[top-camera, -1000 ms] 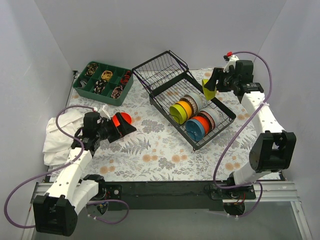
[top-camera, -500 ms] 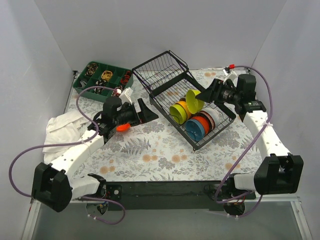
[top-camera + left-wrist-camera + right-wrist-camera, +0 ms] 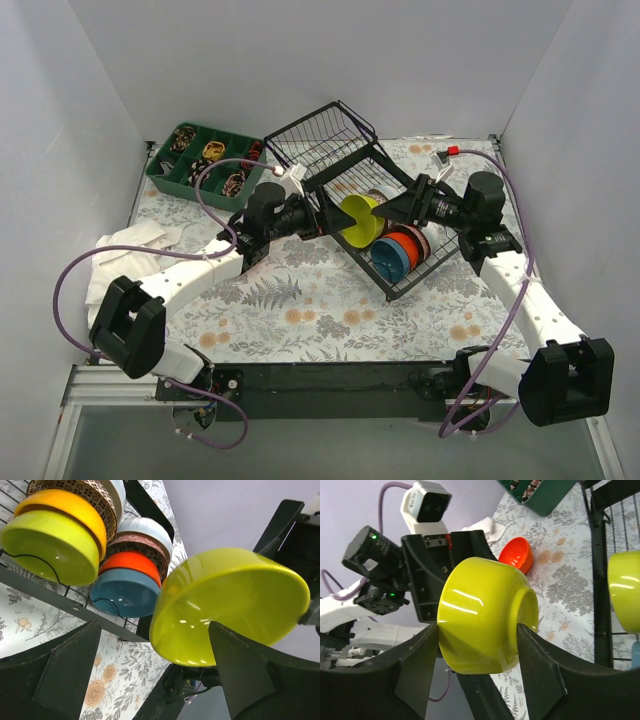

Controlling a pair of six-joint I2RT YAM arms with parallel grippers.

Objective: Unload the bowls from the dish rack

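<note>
The black wire dish rack (image 3: pixel 320 140) stands at the back middle and holds several bowls on edge, among them a blue one (image 3: pixel 388 257) and an orange-red one (image 3: pixel 405 243). My right gripper (image 3: pixel 388 211) is shut on a yellow-green bowl (image 3: pixel 360 218) and holds it in the air over the rack; its fingers press the bowl's rim and foot (image 3: pixel 485 625). My left gripper (image 3: pixel 322 212) is open, facing that bowl (image 3: pixel 230 605), which sits between its fingers close to the right one (image 3: pixel 250 675). The racked bowls (image 3: pixel 50 545) show behind.
A red bowl (image 3: pixel 516 555) lies on the floral cloth left of the rack; the left arm hides it in the top view. A green compartment tray (image 3: pixel 205 165) stands at the back left. A white cloth (image 3: pixel 120 260) lies at the left edge.
My left gripper let go of the red bowl and swung right to the rack. My right gripper carried the yellow-green bowl left, from the back right to just before the left gripper.
</note>
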